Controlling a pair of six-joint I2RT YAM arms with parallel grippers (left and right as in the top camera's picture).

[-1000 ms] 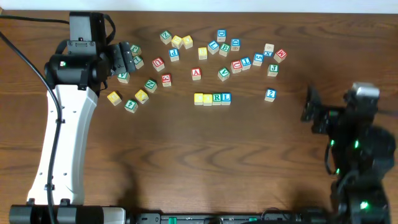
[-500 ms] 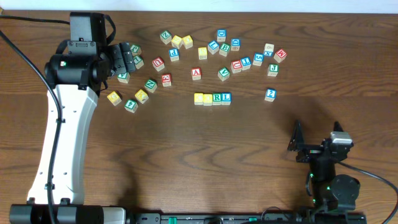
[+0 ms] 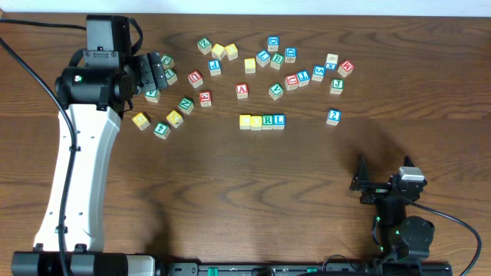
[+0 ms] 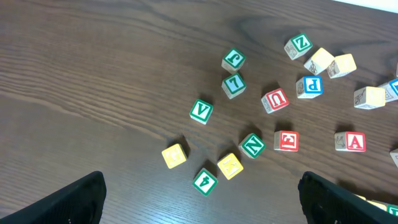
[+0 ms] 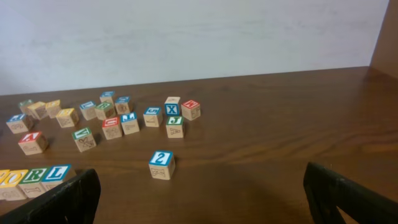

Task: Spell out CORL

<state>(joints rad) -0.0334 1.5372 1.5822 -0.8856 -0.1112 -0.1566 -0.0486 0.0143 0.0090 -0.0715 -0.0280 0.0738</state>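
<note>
my left claw (image 4: 201, 198) and right claw (image 5: 202, 191) both gape wide, empty, each well apart from the four-block row (image 3: 261, 121).

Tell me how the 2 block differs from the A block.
The 2 block has blue print and a digit; the A block has red print and a letter. In the overhead view the 2 block lies to the right of the row; the A block lies just above its left end. Both are wooden cubes resting on the table.
</note>
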